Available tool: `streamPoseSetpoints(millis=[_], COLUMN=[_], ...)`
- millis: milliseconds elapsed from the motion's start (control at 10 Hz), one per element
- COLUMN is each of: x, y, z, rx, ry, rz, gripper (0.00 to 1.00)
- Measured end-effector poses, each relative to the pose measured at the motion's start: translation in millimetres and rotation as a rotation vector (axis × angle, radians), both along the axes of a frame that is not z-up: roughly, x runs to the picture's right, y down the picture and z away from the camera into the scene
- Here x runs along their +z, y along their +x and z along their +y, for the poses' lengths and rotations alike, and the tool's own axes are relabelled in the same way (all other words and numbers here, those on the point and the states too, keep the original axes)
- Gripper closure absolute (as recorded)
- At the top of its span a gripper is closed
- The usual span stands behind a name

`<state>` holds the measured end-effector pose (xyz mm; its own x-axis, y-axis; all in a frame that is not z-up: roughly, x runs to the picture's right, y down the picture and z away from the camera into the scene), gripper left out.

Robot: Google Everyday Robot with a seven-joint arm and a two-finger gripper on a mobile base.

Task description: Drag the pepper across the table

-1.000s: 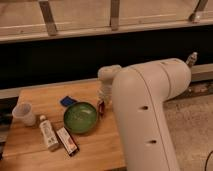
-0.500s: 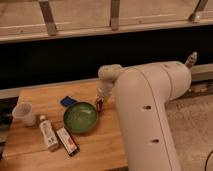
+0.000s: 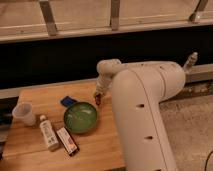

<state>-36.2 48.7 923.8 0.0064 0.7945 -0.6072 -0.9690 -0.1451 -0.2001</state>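
Note:
The light wooden table (image 3: 42,95) fills the lower left of the camera view. My gripper (image 3: 98,95) hangs from the white arm (image 3: 140,100) and points down at the table's far right part, just beyond the green bowl (image 3: 80,117). A small dark red item, the pepper (image 3: 98,100), shows right at the gripper's tip above the tabletop. The arm hides the table's right edge.
A small blue object (image 3: 68,101) lies left of the gripper. A white cup (image 3: 25,113) stands at the left edge. A white bottle (image 3: 48,133) and a flat red-and-dark packet (image 3: 67,141) lie in front of the bowl. A dark wall and railing run behind.
My gripper has shifted slightly left and toward the far edge of the table, with the red item staying at its tip. The other objects have not moved.

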Motion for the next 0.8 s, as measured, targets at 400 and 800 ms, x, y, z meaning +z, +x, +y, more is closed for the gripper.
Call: streamPoseSetpoints(millis=[400, 800], x=[0.0, 0.1], y=[-0.2, 0.2], z=[-0.4, -0.6], rx=[0.001, 0.001], ry=[0.001, 0.001], rz=[0.0, 0.001], gripper=[0.73, 0.33])
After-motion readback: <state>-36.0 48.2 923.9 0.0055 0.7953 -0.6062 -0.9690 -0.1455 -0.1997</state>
